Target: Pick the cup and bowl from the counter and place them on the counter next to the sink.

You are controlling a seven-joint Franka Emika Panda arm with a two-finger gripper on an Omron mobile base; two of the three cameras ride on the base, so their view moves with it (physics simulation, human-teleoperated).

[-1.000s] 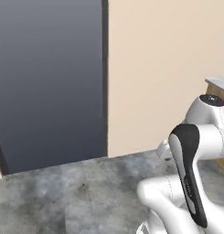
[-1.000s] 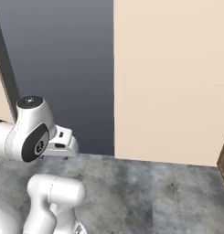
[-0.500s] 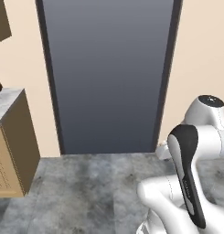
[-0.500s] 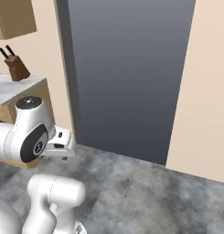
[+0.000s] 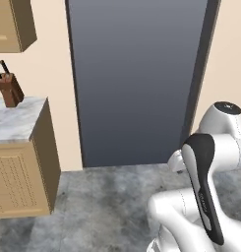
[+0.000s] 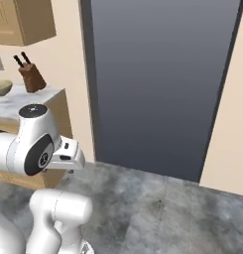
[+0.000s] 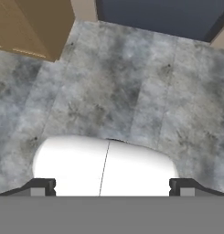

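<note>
While folded low over my own base: my claw (image 7: 111,186) hangs released, its two dark tips set wide apart at the bottom of the hand view, nothing between them.
Below the claw: grey mottled floor (image 7: 131,91), seen from above in the hand view.
Arm: my white links and dark joints fill the lower right of the left base view and the lower left of the right base view, bent back on themselves.
Cabinet: a light wooden cabinet (image 5: 23,172) stands at the left, its end panel facing the dark door; its corner also shows at the top left of the hand view.
Surface: white marble with grey veins (image 5: 16,123) tops that cabinet, ending just short of the doorway.
Bowl: the olive-gold bowl (image 6: 1,88) sits on the surface at the far left edge of the right base view, partly cut off by the frame.
Knife block: a brown knife block (image 6: 31,77) with dark handles stands on the surface near the wall, to the right of the bowl and apart from it.
Upper cabinet: a wooden wall cabinet (image 6: 24,20) hangs above the surface.
Farthest: a tall dark grey door (image 5: 136,74) set in a beige wall (image 5: 48,64).
</note>
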